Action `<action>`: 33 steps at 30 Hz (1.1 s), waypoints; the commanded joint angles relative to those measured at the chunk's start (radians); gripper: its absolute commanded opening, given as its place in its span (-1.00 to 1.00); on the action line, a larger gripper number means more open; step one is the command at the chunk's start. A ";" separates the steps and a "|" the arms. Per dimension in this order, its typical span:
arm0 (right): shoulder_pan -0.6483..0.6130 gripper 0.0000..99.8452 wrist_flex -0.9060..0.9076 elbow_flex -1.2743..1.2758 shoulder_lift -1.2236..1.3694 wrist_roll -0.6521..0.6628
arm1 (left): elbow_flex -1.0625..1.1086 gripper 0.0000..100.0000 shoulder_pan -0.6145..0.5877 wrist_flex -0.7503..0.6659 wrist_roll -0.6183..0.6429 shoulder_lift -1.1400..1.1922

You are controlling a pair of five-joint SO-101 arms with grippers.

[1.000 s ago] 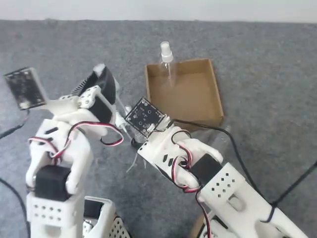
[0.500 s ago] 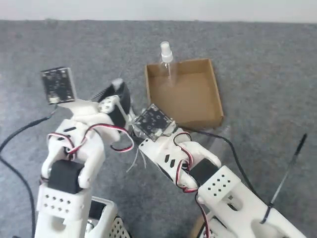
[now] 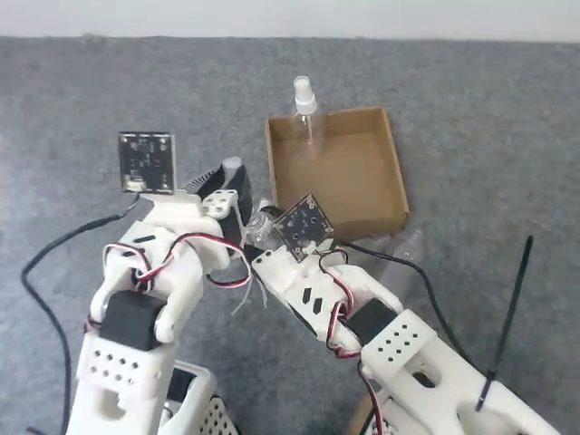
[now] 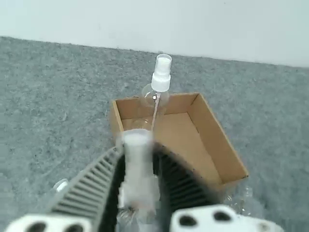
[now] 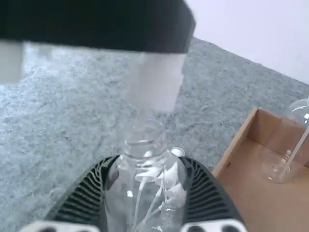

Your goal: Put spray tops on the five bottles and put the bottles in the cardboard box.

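Clear plastic sits clamped in my right gripper (image 5: 147,166): a bottle (image 5: 145,193) held upright between the two ribbed black fingers, its open neck pointing up. My left gripper (image 4: 137,150) is closed on a white spray top (image 4: 136,169), pinching it from both sides and holding it directly over that neck. The top's lower end reaches the rim of the neck, though I cannot tell whether it is seated. A thin tube shows inside the bottle. The two grippers meet over the grey carpet (image 3: 471,109), just beside the corner of the cardboard box (image 3: 349,181) closest to them. The box lies open. In its far corner, on my left side, a second bottle (image 3: 306,109) stands upright with a spray top already on, poking above the box wall. Another clear bottle (image 3: 405,249) lies on the carpet just beside the near side of the box, next to my right arm.
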 commanded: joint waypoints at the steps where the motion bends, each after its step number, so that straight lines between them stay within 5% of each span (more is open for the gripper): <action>1: 0.010 -0.99 -0.028 -0.012 -0.038 -0.012 | -0.004 -0.97 0.009 0.002 -0.044 -0.012; 10: 0.010 -0.99 -0.022 -0.012 -0.038 -0.012 | -0.016 -0.97 0.064 0.003 -0.068 -0.015; 15: 0.010 -0.99 -0.022 -0.011 -0.038 -0.012 | -0.127 -0.95 -0.075 0.005 -0.075 -0.015; 21: 0.010 -0.99 -0.022 -0.011 -0.038 -0.012 | -0.211 -0.69 -0.130 -0.035 -0.077 -0.002; 33: 0.007 -0.99 -0.024 0.009 -0.039 -0.012 | -0.047 -0.68 -0.135 -0.118 -0.135 -0.002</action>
